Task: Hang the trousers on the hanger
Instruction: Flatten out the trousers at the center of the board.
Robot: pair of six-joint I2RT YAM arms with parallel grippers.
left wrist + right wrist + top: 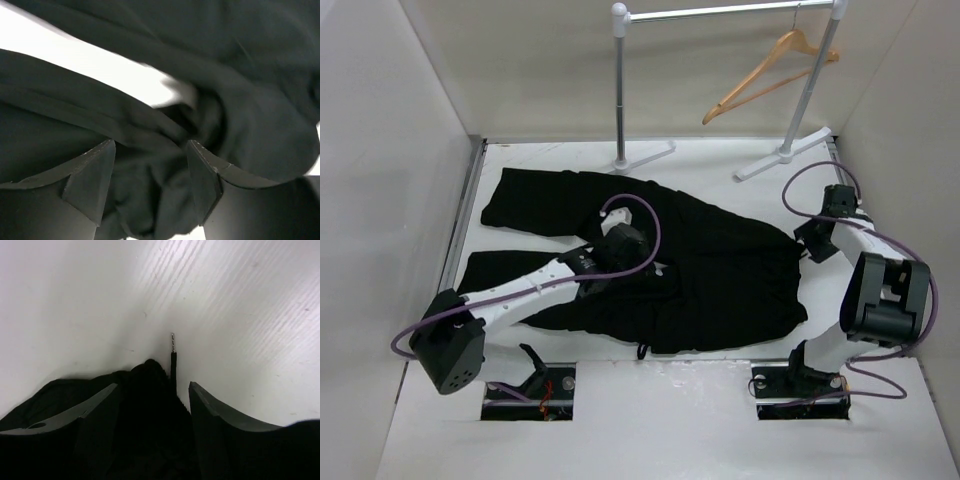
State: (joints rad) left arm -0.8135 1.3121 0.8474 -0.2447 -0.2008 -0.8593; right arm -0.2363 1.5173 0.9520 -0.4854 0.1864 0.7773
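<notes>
Trousers [720, 270] beneath — left claw [151, 145], right claw [153, 385] both low, spread.

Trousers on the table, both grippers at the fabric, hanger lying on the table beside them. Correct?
No. The hanger hangs from the rail, off the table, per the top external view. Rest holds: trousers on the table, left gripper and right gripper at the fabric.
</notes>
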